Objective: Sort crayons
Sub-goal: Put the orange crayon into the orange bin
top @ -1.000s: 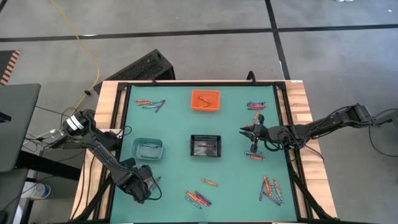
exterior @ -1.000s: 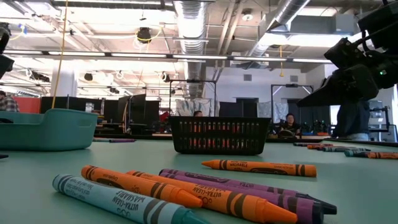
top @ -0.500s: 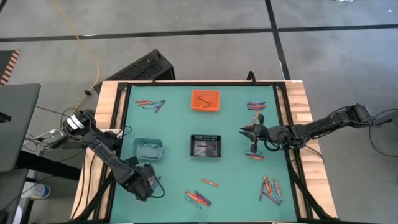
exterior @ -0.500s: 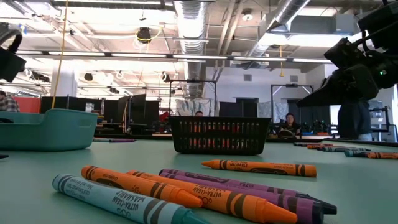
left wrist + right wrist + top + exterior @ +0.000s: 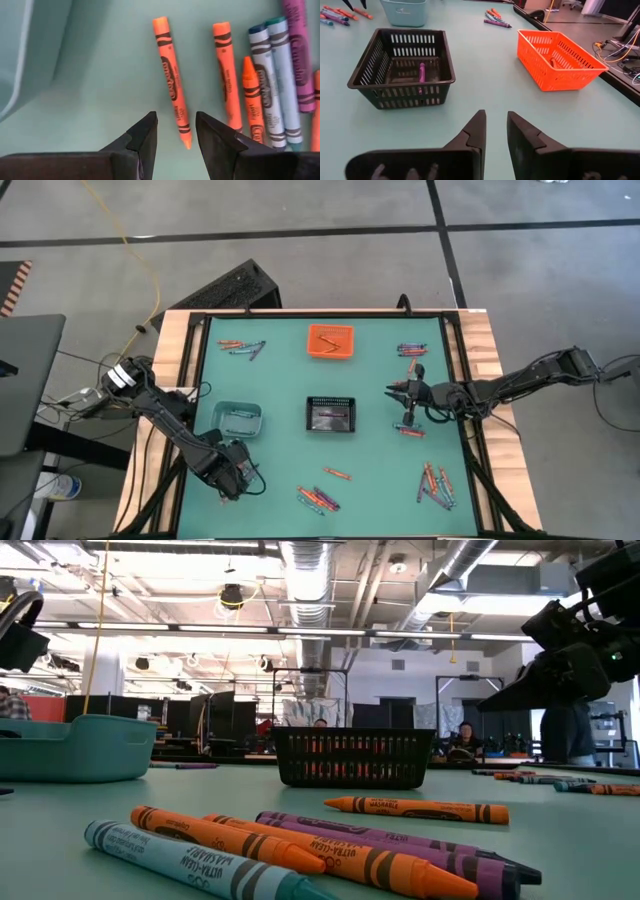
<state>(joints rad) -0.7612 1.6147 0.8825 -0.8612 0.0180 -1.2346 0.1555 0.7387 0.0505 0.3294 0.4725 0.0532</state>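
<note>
While the right arm waits over the right half of the green table (image 5: 280,380), we see the left gripper (image 5: 238,477) low at the near left, just near of the teal bin (image 5: 237,419). Its own camera shows its jaws parted with nothing between them, hanging above a lone orange crayon (image 5: 172,82) that lies slanted on the mat, its tip pointing into the gap between the fingers (image 5: 142,137). Just beside that one lies a row of crayons (image 5: 270,85) — orange, blue-grey and purple — packed side by side, a different cluster from the one that fills the low view's foreground. We find the rest of the crayons scattered in small heaps: one at the far left (image 5: 243,346), one at the far right (image 5: 411,349), one at the near right corner (image 5: 436,483), and a single orange stick (image 5: 337,474) near the middle of the near edge. The right gripper (image 5: 392,391) hovers just right of the black bin (image 5: 331,415), its jaws standing narrowly apart and empty. Inside that black bin (image 5: 400,65) we can make out one purple crayon (image 5: 422,71) — the orange bin (image 5: 330,341) sits beyond it at the far middle.
</note>
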